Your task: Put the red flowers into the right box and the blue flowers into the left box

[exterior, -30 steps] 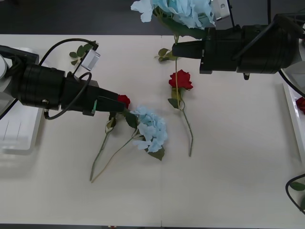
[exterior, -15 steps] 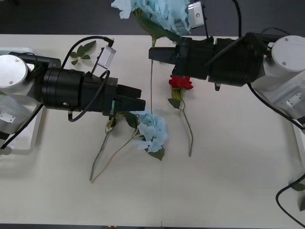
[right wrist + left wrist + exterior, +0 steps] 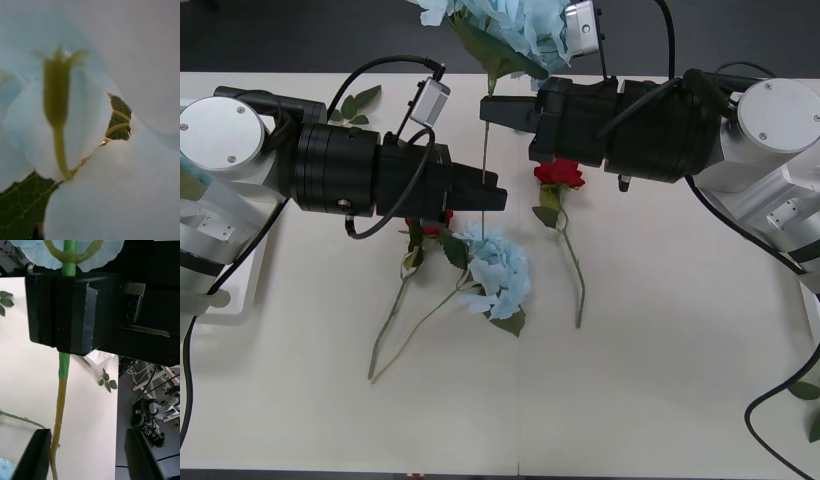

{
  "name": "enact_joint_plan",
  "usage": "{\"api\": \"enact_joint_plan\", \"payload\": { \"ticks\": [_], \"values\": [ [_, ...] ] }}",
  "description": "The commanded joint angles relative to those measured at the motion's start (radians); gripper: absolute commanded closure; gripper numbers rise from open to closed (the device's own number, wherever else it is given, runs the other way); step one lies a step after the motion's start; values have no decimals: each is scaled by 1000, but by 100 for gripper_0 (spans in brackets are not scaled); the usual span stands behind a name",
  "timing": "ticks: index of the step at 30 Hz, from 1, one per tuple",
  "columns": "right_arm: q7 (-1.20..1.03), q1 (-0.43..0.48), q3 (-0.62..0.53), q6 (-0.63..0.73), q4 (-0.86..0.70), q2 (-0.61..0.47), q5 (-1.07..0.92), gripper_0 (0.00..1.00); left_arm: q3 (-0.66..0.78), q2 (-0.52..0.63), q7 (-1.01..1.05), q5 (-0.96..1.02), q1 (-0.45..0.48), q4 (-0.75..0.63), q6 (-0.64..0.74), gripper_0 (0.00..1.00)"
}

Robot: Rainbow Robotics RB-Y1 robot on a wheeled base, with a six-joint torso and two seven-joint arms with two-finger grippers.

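My right gripper (image 3: pixel 495 110) is shut on the stem of a blue flower (image 3: pixel 510 30), held above the table's far edge, and the thin stem (image 3: pixel 483 150) hangs down from it. Pale petals (image 3: pixel 112 56) crowd the right wrist view. My left gripper (image 3: pixel 495 197) is open at the stem's lower part, which runs between its fingers (image 3: pixel 37 450) in the left wrist view, below the right gripper's black fingers (image 3: pixel 71 311). A second blue flower (image 3: pixel 500 275) lies mid-table. One red flower (image 3: pixel 558 172) lies by the right arm, another (image 3: pixel 430 225) under the left gripper.
The left box (image 3: pixel 240 290) peeks out behind the left arm at the table's left edge. The right box's rim (image 3: pixel 814 310) sits at the far right. Loose leaf sprigs lie at the back left (image 3: pixel 352 105) and front right (image 3: pixel 805 390).
The right arm has carried the blue flower leftward. The left arm has swung right, away from the lying flowers, bringing its open fingers around the hanging stem.
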Motion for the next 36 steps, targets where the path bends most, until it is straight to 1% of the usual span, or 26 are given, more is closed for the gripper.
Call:
{"api": "enact_joint_plan", "payload": {
  "ticks": [1,18,19,20,21,23,24,25,27,28,30,32,36],
  "values": [
    [-45,-33,-6,-14,-33,0,-15,100,-13,13,4,2,-24,-11,-6,100],
    [-67,-33,-8,-23,-39,-7,-19,100,-13,21,4,23,-22,-10,-11,100],
    [-68,-33,-6,-22,-39,-9,-19,99,-13,21,4,26,-22,-10,-11,100],
    [-68,-33,-6,-22,-39,-10,-17,91,-11,21,4,28,-22,-10,-11,100],
    [-70,-33,-6,-22,-39,-13,-17,67,-13,26,4,32,-22,-10,-11,100],
    [-73,-33,-6,-22,-39,-16,-14,49,-11,26,4,35,-22,-10,-11,100],
    [-74,-33,-8,-22,-39,-21,0,37,-13,29,4,40,-22,-10,-12,100],
    [-76,-33,-6,-22,-39,-26,3,31,-13,29,4,42,-22,-10,-12,100],
    [-74,-33,-8,-26,-39,-30,3,20,-13,30,4,48,-22,-7,-12,100],
    [-74,-33,-8,-29,-39,-33,3,18,-13,32,4,49,-22,-7,-12,100],
    [-70,-33,-8,-32,-39,-39,4,11,-11,36,4,57,-20,-7,-12,100],
    [-64,-33,-8,-34,-39,-44,4,6,-10,47,4,66,-20,-7,-12,100],
    [-55,-33,-6,-34,-39,-53,3,1,7,90,4,71,-14,-7,-11,100]
  ]
}}
